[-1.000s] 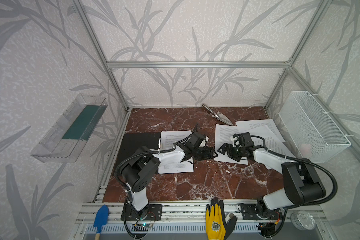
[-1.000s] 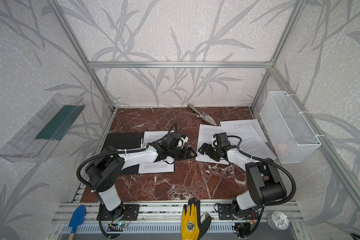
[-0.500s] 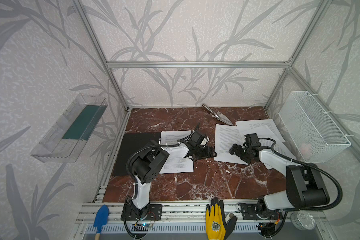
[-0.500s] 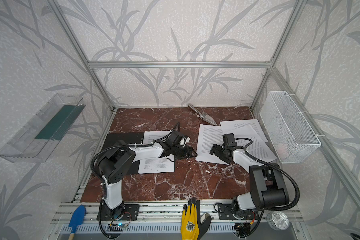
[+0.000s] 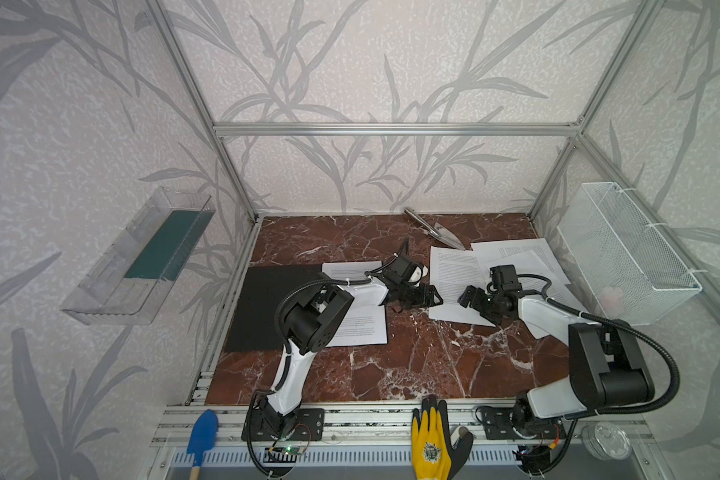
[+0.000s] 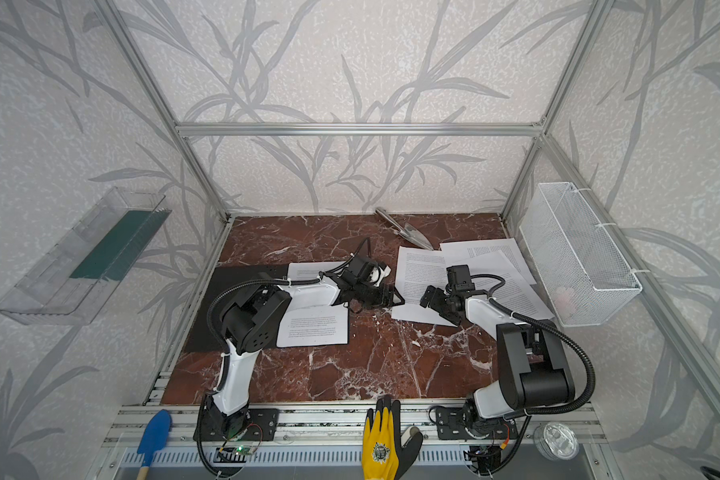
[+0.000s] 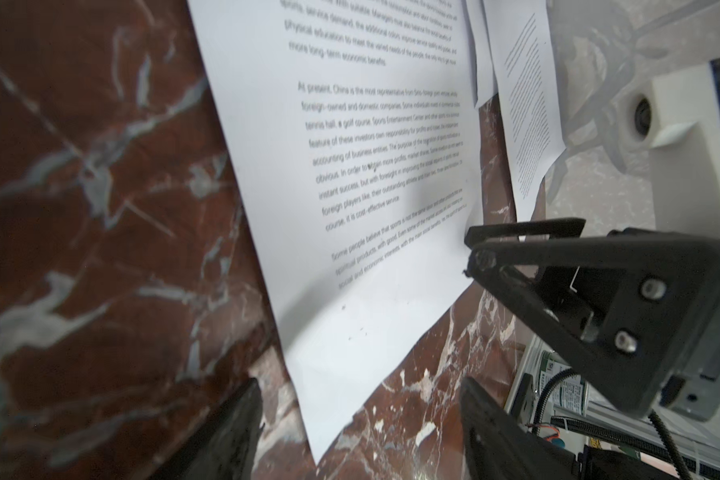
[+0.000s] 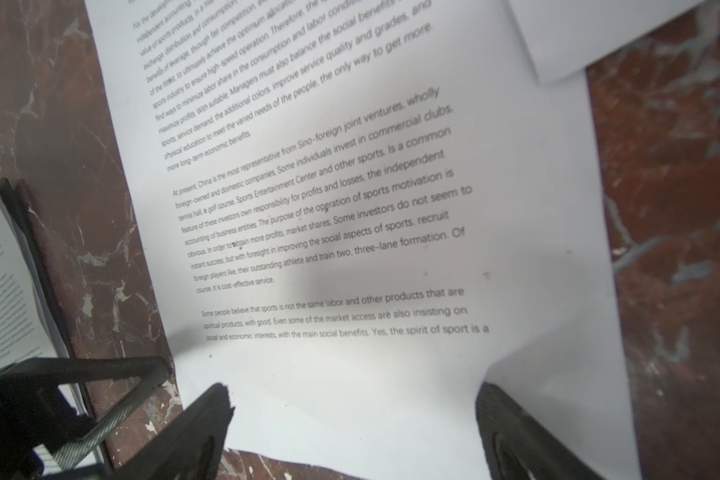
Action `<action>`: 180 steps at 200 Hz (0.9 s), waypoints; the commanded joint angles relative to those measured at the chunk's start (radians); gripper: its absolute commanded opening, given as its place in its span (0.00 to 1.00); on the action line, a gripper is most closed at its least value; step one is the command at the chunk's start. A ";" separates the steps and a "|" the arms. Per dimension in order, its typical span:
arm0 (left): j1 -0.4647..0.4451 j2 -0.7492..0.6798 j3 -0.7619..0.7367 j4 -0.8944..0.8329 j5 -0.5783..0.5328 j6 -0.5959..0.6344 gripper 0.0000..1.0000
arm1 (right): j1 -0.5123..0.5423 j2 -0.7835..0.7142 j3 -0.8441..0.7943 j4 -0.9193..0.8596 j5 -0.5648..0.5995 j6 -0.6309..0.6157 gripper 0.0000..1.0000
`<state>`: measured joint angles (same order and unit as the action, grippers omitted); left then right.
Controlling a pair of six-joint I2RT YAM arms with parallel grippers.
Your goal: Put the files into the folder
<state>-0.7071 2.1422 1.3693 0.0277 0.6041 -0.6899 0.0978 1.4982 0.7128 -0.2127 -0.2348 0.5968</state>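
Observation:
The black folder (image 5: 267,307) (image 6: 225,303) lies flat at the left of the marble table, with printed sheets on its right half. More files (image 5: 454,270) (image 6: 420,270) lie overlapped at the right. My left gripper (image 5: 429,296) (image 6: 391,297) hovers low over the bare marble between the two, open. In the left wrist view a corner of the nearest sheet (image 7: 350,208) lies between its spread fingers (image 7: 233,432). My right gripper (image 5: 470,300) (image 6: 430,300) faces it, open, over that sheet's (image 8: 350,208) blank lower margin. Neither holds anything.
A metal trowel (image 5: 437,230) lies at the back. A white wire basket (image 5: 624,253) hangs on the right wall. A clear tray with a dark green panel (image 5: 159,249) hangs on the left wall. A blue scoop (image 5: 202,432) and a yellow glove (image 5: 433,440) rest on the front rail.
My right gripper has drawn back to the right, away from the left gripper. The left arm's elbow has swung right and its gripper has edged right.

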 commanded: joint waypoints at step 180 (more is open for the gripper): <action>0.031 0.062 -0.064 0.327 0.104 -0.225 0.39 | -0.012 0.096 0.000 0.030 -0.146 0.009 0.93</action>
<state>-0.6796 2.2215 1.3052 0.3599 0.7284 -0.8894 0.0853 1.5726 0.7467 -0.1081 -0.3515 0.6010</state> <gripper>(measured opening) 0.470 0.924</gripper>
